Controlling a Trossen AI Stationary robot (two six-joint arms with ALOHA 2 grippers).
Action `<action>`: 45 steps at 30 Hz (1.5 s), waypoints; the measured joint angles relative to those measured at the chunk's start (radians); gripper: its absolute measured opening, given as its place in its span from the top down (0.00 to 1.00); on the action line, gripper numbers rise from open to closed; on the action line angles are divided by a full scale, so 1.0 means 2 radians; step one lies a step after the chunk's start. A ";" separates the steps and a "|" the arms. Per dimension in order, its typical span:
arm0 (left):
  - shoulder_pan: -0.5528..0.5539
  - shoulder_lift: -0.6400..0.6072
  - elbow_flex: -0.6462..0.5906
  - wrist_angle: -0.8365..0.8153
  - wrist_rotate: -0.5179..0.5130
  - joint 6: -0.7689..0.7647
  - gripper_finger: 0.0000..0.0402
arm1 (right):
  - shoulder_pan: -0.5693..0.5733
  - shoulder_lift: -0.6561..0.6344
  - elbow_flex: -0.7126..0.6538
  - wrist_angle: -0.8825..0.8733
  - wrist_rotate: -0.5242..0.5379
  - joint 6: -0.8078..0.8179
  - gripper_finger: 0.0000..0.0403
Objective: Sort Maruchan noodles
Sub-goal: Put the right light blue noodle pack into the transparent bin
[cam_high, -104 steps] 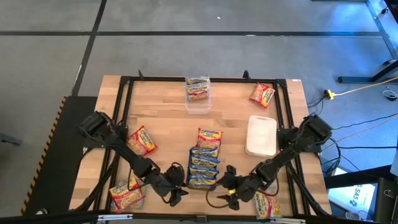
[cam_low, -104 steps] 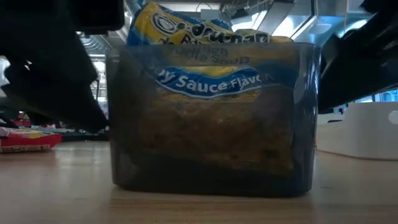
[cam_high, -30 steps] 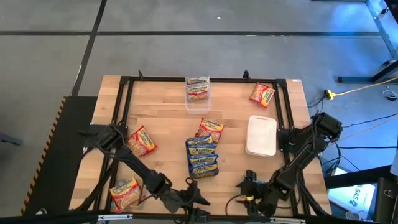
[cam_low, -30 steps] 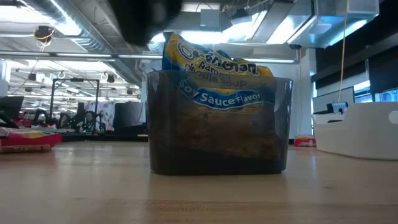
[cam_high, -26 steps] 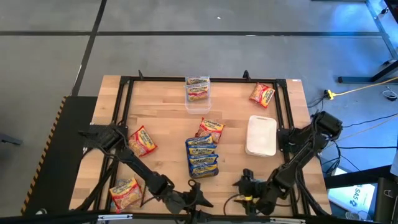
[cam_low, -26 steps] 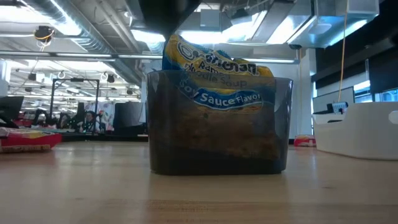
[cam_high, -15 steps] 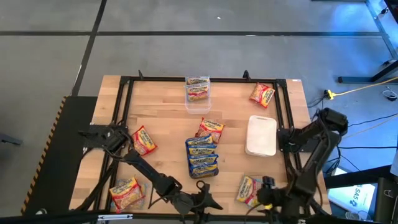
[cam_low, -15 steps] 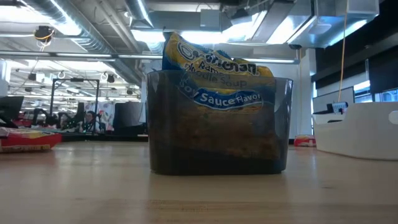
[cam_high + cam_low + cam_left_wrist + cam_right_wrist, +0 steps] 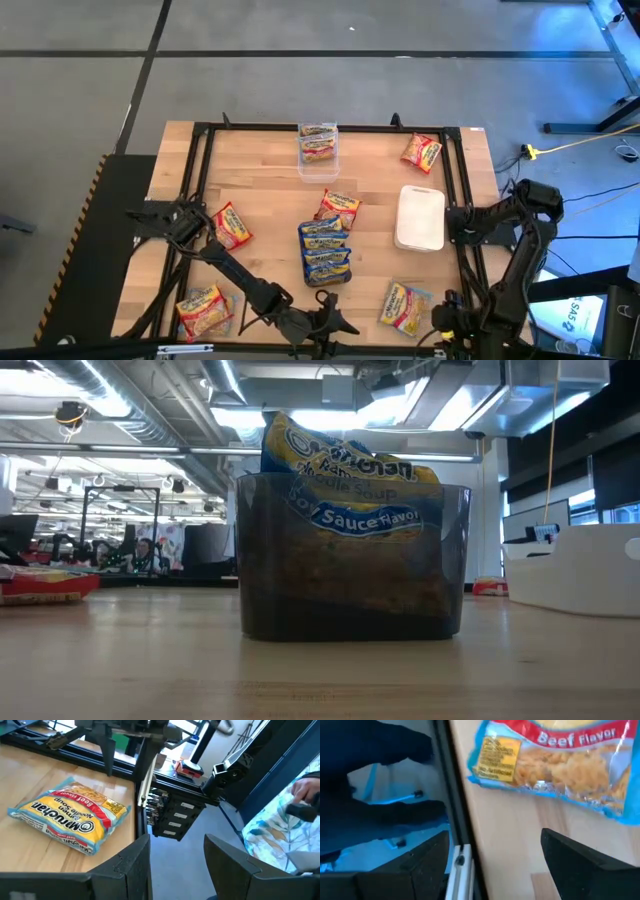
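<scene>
Table (image 9: 260, 200): wooden, ringed by a black frame.
White tray (image 9: 421, 217): just right of the centre stack.
Clear tub (image 9: 318, 150): far edge, holds red-and-yellow packets.
Centre stack (image 9: 326, 252): blue-banded packets overlapping, our landmark.
Beef packets (image 9: 402, 305): one near-right of the stack; another (image 9: 204, 311) near-left.
Left gripper (image 9: 335, 322): near edge below the stack, fingers apart, holding nothing.
Right gripper (image 9: 495, 852): near-right corner beside the beef packet, fingers spread, empty.
Advice: probably approach one packet squarely, then pinch across its short side.
</scene>
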 joint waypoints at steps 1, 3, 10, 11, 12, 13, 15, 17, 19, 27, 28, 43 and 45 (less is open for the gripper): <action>0.000 0.000 0.000 0.000 0.000 0.000 0.56 | 0.000 0.006 0.000 0.001 0.003 0.002 0.28; 0.000 0.000 0.000 0.000 0.000 0.000 0.56 | -0.002 0.019 -0.001 0.006 0.028 -0.002 0.28; 0.000 0.000 0.000 -0.002 0.000 0.001 0.55 | -0.057 0.073 -0.001 0.075 0.065 -0.085 0.28; 0.000 0.000 0.000 -0.003 0.000 0.001 0.55 | -0.067 0.079 -0.001 0.095 0.068 -0.107 0.28; 0.001 0.000 0.000 -0.003 0.000 0.001 0.55 | -0.079 0.085 -0.001 0.115 0.073 -0.133 0.28; 0.001 0.000 0.000 -0.004 0.001 0.001 0.55 | -0.092 0.091 -0.001 0.136 0.074 -0.156 0.28; 0.002 0.000 0.000 -0.006 0.001 0.001 0.55 | -0.118 0.101 -0.001 0.171 0.074 -0.190 0.28; 0.003 0.000 0.000 -0.008 0.000 0.001 0.55 | -0.145 0.107 -0.001 0.191 0.073 -0.219 0.28; 0.004 0.000 0.000 -0.011 0.000 0.001 0.55 | -0.164 0.105 0.001 0.202 0.063 -0.236 0.28; 0.005 0.005 -0.001 -0.061 -0.013 -0.038 0.55 | -0.124 0.012 0.002 0.039 0.136 -0.156 0.28; 0.005 0.009 -0.001 -0.066 -0.018 -0.040 0.55 | -0.115 0.000 -0.005 0.025 0.158 -0.124 0.28; 0.014 0.049 -0.001 -0.067 -0.066 -0.068 0.55 | -0.136 -0.018 -0.202 0.306 0.261 0.047 0.28; 0.012 0.049 -0.001 -0.067 -0.066 -0.069 0.55 | -0.145 -0.012 -0.207 0.311 0.244 0.042 0.28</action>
